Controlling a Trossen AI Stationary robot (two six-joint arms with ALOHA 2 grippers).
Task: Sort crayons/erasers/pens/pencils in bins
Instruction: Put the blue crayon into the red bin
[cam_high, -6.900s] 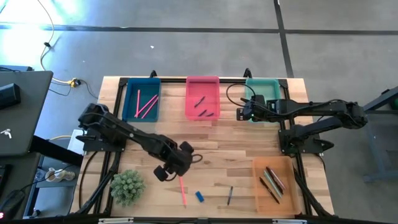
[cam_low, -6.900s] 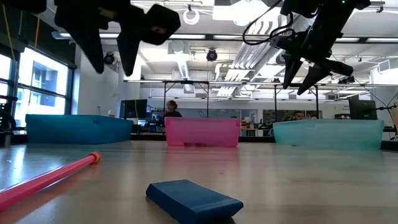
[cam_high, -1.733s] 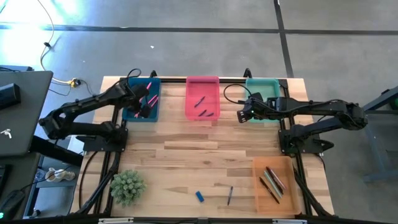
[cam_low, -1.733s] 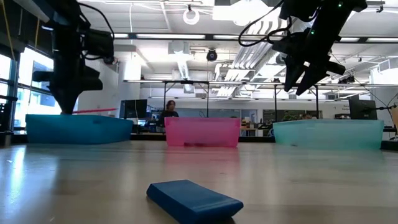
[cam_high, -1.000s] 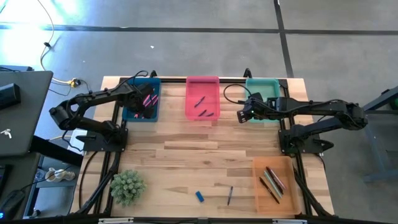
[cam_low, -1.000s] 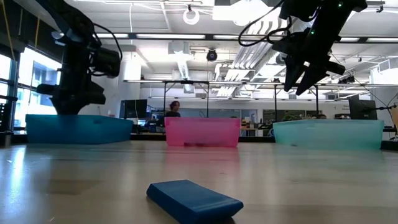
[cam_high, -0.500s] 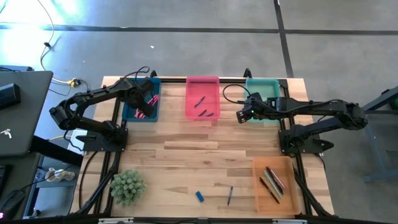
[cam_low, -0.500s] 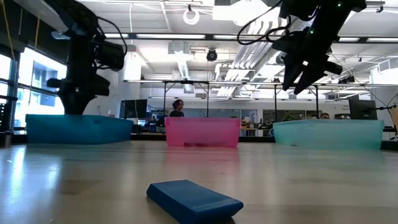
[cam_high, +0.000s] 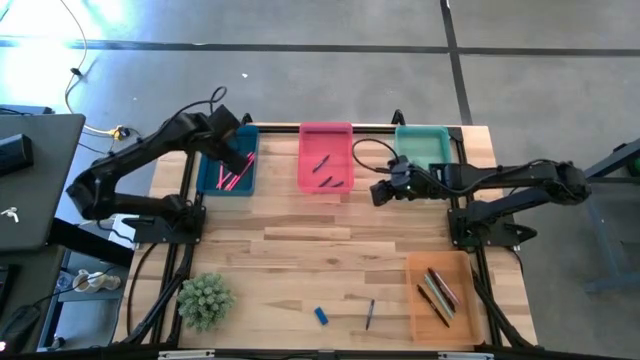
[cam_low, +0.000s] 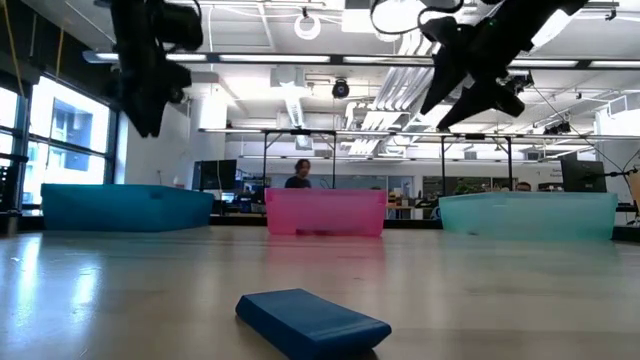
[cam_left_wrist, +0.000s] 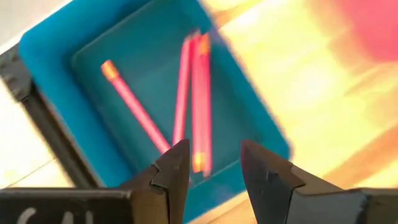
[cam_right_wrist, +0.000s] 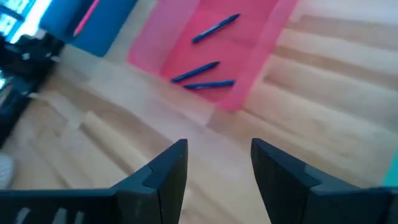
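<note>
My left gripper (cam_high: 236, 158) hangs open above the dark blue bin (cam_high: 205, 168), holding nothing; the left wrist view (cam_left_wrist: 214, 163) looks down past its fingers on four pink sticks (cam_left_wrist: 186, 106) lying on the bin's floor. My right gripper (cam_high: 379, 191) hovers open and bare over the table between the pink bin (cam_high: 325, 135) and the teal bin (cam_high: 422, 135). Three blue pens (cam_right_wrist: 205, 70) lie in the pink bin. A blue eraser (cam_high: 321, 316) and a dark pen (cam_high: 369, 314) lie on the table near its front edge. The orange bin (cam_high: 415, 300) holds several sticks.
A small green plant (cam_high: 204, 300) stands at the front left of the table. The black frame rails (cam_high: 470, 215) and both arm bases flank the wooden top. The middle of the table (cam_high: 320, 250) is bare wood.
My left gripper has risen straight up out of the dark blue bin and now hangs well above it; the pink sticks stay in the bin. My right gripper has swung a little toward the table's left edge, away from the teal bin, still open.
</note>
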